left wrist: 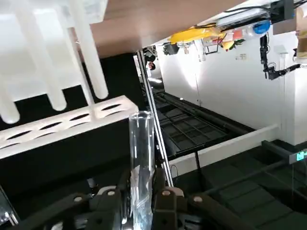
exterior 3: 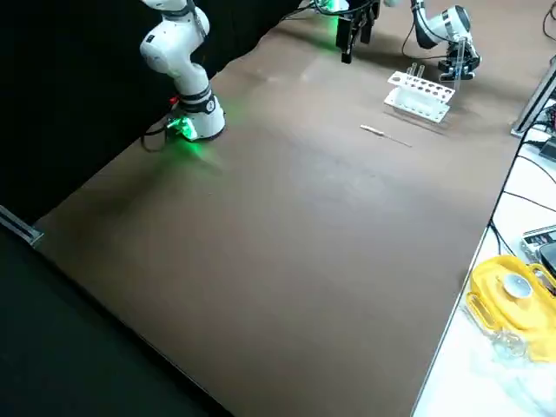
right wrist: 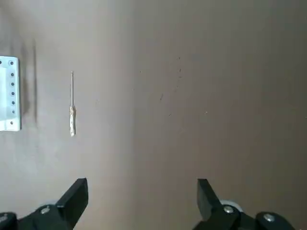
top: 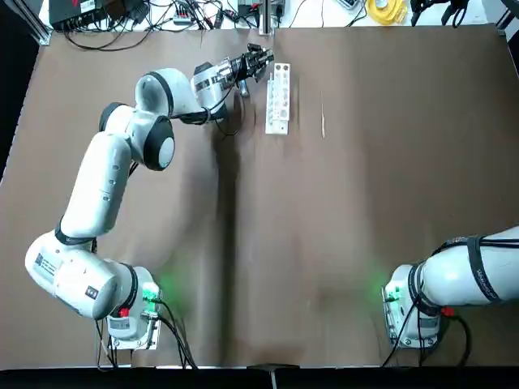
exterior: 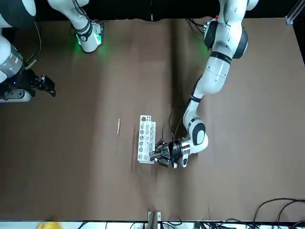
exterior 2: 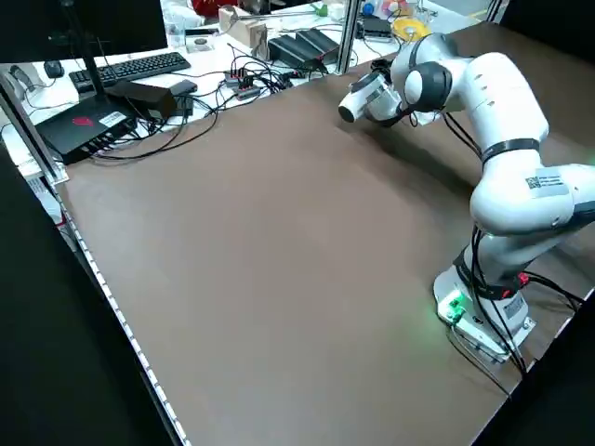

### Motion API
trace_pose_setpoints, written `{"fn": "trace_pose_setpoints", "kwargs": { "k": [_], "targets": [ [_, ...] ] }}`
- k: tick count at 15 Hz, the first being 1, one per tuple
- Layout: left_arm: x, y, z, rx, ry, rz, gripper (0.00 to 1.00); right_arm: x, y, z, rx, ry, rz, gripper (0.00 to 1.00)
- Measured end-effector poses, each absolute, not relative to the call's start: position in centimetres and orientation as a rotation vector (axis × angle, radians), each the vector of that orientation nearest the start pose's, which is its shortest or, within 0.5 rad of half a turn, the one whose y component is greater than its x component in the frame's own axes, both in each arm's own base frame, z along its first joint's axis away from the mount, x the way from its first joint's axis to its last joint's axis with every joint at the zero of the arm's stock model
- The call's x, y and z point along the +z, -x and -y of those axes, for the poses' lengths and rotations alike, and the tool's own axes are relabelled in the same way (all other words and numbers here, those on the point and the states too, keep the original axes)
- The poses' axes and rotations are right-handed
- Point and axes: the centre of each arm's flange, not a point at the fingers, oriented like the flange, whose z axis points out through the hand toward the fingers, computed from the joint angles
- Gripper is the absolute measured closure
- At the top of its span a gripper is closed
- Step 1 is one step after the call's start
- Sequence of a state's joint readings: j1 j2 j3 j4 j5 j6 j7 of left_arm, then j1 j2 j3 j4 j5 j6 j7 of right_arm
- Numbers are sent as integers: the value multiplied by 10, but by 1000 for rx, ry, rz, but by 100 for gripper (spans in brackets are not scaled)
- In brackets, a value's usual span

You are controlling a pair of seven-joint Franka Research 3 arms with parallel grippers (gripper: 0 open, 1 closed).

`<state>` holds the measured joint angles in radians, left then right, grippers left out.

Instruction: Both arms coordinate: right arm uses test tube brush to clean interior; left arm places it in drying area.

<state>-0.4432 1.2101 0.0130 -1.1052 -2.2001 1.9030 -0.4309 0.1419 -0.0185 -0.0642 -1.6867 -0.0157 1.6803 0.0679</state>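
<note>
My left gripper (top: 258, 58) is at the far end of the white rack (top: 278, 99), the drying area, and touches its corner in the front view. It is shut on a clear glass test tube (left wrist: 141, 143), which stands up between the fingers (left wrist: 110, 196) close to the rack (left wrist: 62, 124). The test tube brush (top: 323, 115), a thin pale stick, lies flat on the brown table just right of the rack, untouched. My right gripper (exterior: 47, 88) hangs open above the table near its own base, and from it I see the brush (right wrist: 72, 108) and the rack's end (right wrist: 9, 93) far off.
The brown table (top: 365, 211) ends at a back edge just past the rack, with a metal post (top: 266, 16), cables and a yellow object (top: 388, 8) beyond it. The right arm's base (top: 413, 312) and the left arm's base (top: 130, 320) stand at the near edge.
</note>
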Motion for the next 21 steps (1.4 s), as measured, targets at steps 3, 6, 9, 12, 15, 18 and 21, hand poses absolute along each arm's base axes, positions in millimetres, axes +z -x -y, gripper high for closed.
{"fn": "trace_pose_setpoints", "kwargs": {
  "k": [3, 6, 9, 12, 15, 18, 21],
  "targets": [
    [117, -681, 382, -903, -1019, -1035, 77, 589, -555, -42, -19, 3155, 20, 0],
    [115, -681, 382, -901, -1021, -1040, 77, 589, -555, -42, -20, 3155, 19, 0],
    [110, -679, 383, -901, -1024, -1047, 77, 589, -555, -42, -25, 3155, 18, 0],
    [106, -677, 384, -904, -1026, -1049, 77, 590, -556, -43, -41, 3154, 22, 0],
    [103, -676, 386, -907, -1028, -1050, 77, 590, -556, -45, -43, 3154, 27, 0],
    [104, -675, 389, -908, -1031, -1047, 77, 590, -556, -45, -43, 3154, 28, 0],
    [104, -677, 386, -901, -1036, -1048, 77, 590, -557, -45, -43, 3154, 28, 0]
  ]
}}
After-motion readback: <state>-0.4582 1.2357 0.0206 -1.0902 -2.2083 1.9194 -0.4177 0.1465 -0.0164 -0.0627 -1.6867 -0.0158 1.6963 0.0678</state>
